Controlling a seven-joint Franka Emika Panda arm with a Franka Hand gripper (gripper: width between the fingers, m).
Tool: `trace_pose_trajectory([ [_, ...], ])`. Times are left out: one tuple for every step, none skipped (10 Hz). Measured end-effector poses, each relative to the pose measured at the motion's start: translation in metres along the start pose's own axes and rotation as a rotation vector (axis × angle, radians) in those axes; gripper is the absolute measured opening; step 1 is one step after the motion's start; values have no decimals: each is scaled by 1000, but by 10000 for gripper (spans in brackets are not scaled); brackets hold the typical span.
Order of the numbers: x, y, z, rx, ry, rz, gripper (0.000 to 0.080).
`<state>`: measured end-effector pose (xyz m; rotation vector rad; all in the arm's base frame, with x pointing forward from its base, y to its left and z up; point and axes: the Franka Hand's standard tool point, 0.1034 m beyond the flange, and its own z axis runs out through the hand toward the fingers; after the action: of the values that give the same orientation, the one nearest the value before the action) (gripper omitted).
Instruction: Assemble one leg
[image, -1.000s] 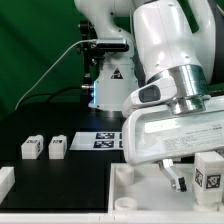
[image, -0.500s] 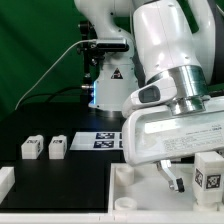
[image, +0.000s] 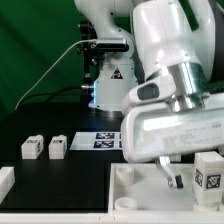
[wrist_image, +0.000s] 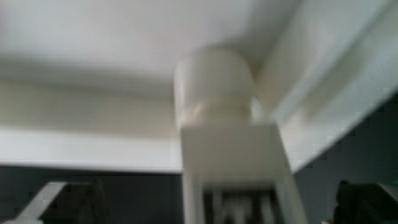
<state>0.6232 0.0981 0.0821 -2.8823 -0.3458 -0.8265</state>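
Observation:
In the wrist view a white leg (wrist_image: 226, 120) stands between my jaws, its far end against the large white tray-like piece (wrist_image: 107, 110). My gripper (wrist_image: 228, 205) is open: grey fingers (wrist_image: 68, 200) show wide on either side, apart from the leg. In the exterior view my gripper (image: 172, 176) hangs low over the tray-like piece (image: 130, 190), and this leg shows in front of its body. Two more legs (image: 32, 148) (image: 57, 147) stand on the black table at the exterior view's left. The leg (image: 208, 172) between my jaws stands at the exterior view's right.
The marker board (image: 105, 139) lies to the right of the two legs, in front of the arm's base (image: 110, 80). A white part (image: 5, 180) lies at the exterior view's left edge. A green curtain closes the back.
My wrist and hand have risen a little over the tray-like piece. The legs on the table have not moved.

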Motion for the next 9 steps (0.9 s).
trace_pose_trajectory([
  [5, 1, -7, 5, -20, -3, 648],
  [11, 2, -8, 14, -43, -1, 648],
  [13, 6, -5, 11, -39, 4, 648],
  [9, 6, -2, 23, -74, 12, 648],
  [8, 2, 1, 59, -168, 26, 648],
  [10, 1, 2, 82, -238, 42, 648],
  [5, -6, 1, 114, -362, 84, 648],
  [5, -13, 0, 137, -460, 109, 648],
  [6, -18, 0, 149, -520, 112, 648],
])
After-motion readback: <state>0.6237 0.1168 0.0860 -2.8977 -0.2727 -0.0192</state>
